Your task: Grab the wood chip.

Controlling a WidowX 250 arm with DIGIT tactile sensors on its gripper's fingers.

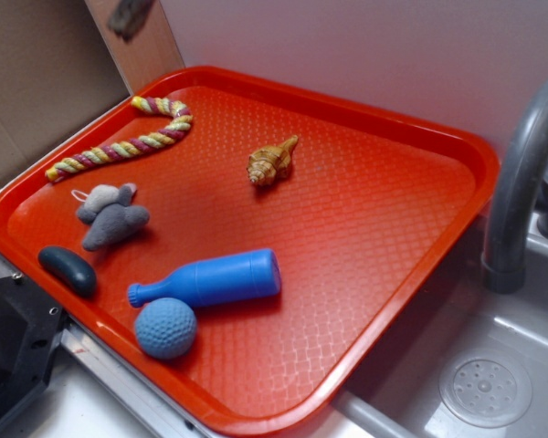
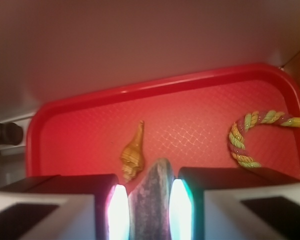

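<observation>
Red tray (image 2: 190, 125) spreads out below my hand (image 2: 149, 210), which is clamped on the wood chip (image 2: 151, 200), the sliver upright between both fingers. Just left of it lies the seashell (image 2: 134, 155); farther right curls the rope toy (image 2: 250, 137).

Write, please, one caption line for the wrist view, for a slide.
Gripper shut on the wood chip, raised over the red tray with seashell and rope below.
</observation>
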